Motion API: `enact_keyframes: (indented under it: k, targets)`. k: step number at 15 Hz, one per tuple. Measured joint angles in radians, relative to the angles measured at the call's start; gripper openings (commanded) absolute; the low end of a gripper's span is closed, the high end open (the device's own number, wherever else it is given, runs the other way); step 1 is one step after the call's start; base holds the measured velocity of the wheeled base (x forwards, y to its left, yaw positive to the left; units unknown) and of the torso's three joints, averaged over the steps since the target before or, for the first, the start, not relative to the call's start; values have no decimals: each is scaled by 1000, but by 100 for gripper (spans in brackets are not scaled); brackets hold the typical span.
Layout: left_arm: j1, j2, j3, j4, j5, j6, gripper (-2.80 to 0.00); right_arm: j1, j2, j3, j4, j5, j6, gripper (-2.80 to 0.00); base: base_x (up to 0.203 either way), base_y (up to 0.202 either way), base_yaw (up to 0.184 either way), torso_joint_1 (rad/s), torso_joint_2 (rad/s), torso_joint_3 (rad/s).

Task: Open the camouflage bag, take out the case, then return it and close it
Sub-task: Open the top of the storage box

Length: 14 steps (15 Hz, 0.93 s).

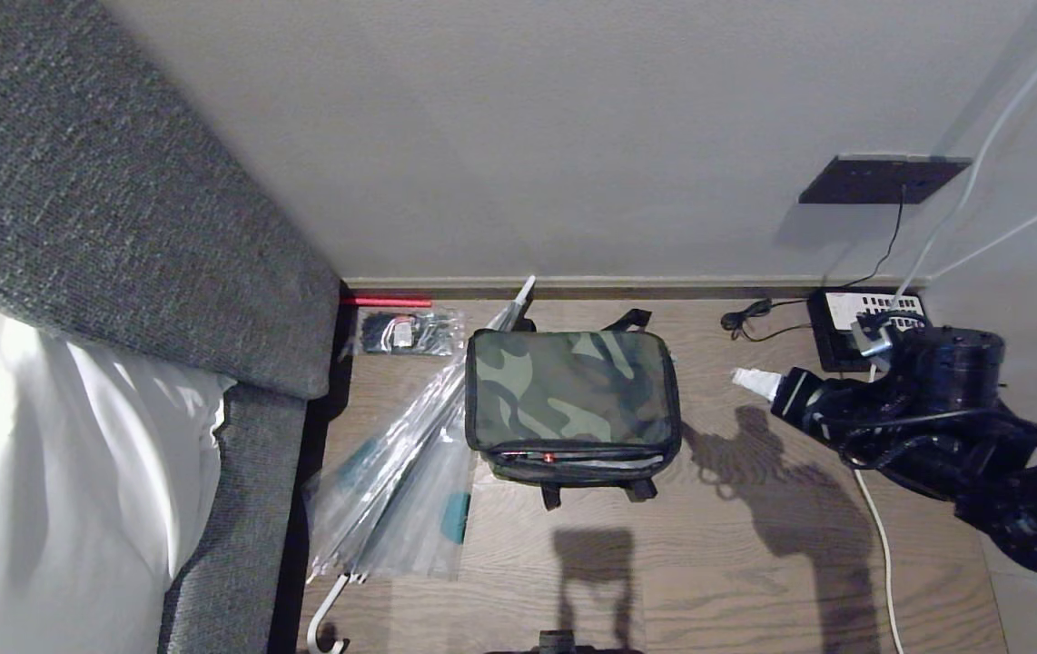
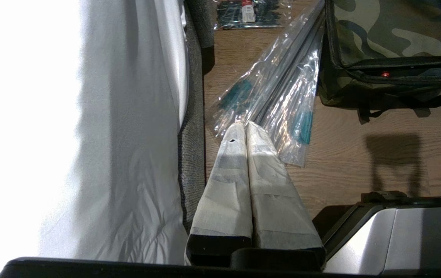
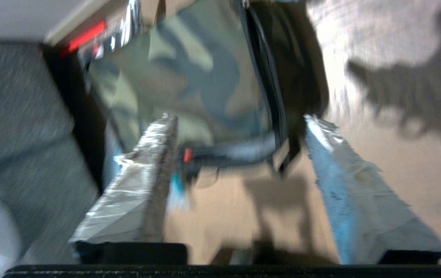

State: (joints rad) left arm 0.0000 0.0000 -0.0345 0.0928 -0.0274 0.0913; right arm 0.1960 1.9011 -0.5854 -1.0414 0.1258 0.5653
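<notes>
Your head view shows the boxy green camouflage bag point(image 1: 571, 400) lying flat on the wood floor near the wall, its lid down, with the clear plastic-wrapped umbrella point(image 1: 409, 463) touching its left side and bare boards to its right. Only your left wrist view shows the left gripper point(image 2: 246, 127), fingers pressed together beside the white sheet point(image 2: 120, 135). Your right gripper point(image 3: 240, 123) hangs right of the bag, fingers spread apart, holding nothing.

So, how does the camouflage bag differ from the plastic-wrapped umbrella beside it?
The camouflage bag is boxy, opaque, green-patterned with black trim; the umbrella is long, thin, and lies slanted in clear shiny plastic. The bag has straps, the umbrella a white hooked handle. Both lie on the wooden floor.
</notes>
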Motion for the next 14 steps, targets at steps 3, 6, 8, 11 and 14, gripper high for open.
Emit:
enact_keyframes:
  k: [3,6,8,11,14]
  targets:
    - [0,0,0,0,0,0,-280,81,154,-48,-45,-139,2,0,0,0,0,0,0,0]
    - [0,0,0,-1,0,0,-280,126,261,-126,20,-178,14,0,0,0,0,0,0,0]
    - [0,0,0,0,0,0,-280,136,315,-185,36,-179,16,0,0,0,0,0,0,0]
    - [0,0,0,0,0,0,-280,146,385,-273,50,-180,75,0,0,0,0,0,0,0]
    - [0,0,0,0,0,0,-280,150,440,-368,95,-179,171,0,0,0,0,0,0,0]
